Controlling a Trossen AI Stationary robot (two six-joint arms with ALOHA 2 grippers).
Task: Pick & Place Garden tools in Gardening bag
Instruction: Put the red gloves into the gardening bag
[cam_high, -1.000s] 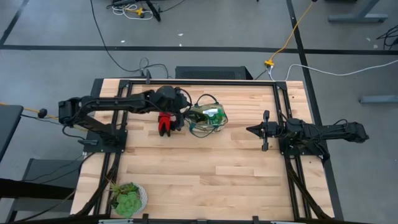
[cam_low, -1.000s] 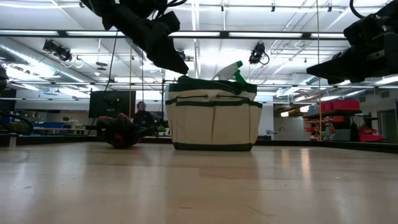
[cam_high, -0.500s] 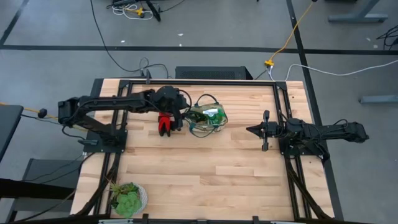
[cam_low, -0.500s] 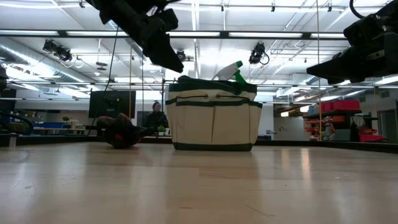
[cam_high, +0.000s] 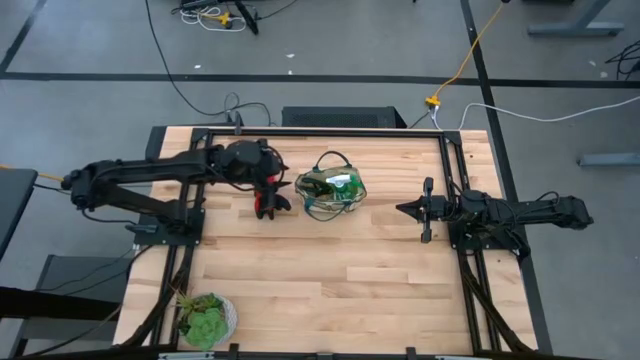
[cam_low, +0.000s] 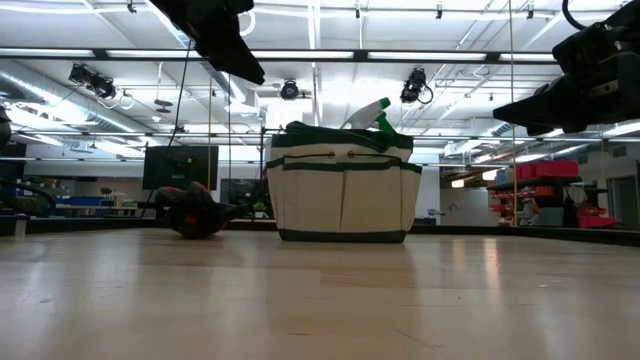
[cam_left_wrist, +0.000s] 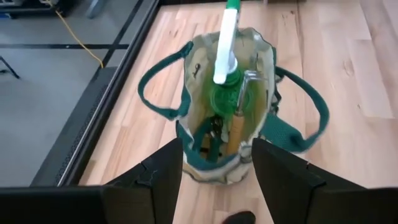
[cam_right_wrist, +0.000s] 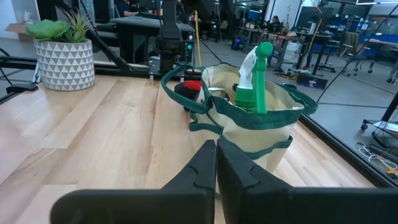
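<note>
The left end effector (cam_high: 268, 180) hangs above the counter (cam_high: 330, 270) just beside the bag (cam_high: 331, 192), over the gloves (cam_high: 266, 203). Its two fingers (cam_left_wrist: 155, 180) stand apart with nothing between them, released, and its wrist view looks past them down into the bag. The arm reaches back to its mount at the counter's left edge.

The right end effector (cam_high: 424, 210) waits well apart on the bag's other side, fingers (cam_right_wrist: 199, 171) pressed together on nothing, pointing toward the bag.

The bag stands upright near the counter's far middle. Inside it stand a spray bottle (cam_left_wrist: 224, 59) with its white nozzle up, a wooden-handled tool (cam_left_wrist: 235, 121) and dark shears (cam_left_wrist: 211, 134), barely visible. The gloves lie in a heap on the wood, just beside the bag on its left; from the low view they show as a dark and red lump (cam_low: 195, 210).

The counter is pale jointed planks in a black frame. A succulent (cam_high: 205, 318) in a pale pot sits at the near left corner, well apart from the rest.

Around the counter lies grey floor with black and yellow cables. The low view looks into a large workshop with ceiling strip lights, monitors and red shelving at the back.
</note>
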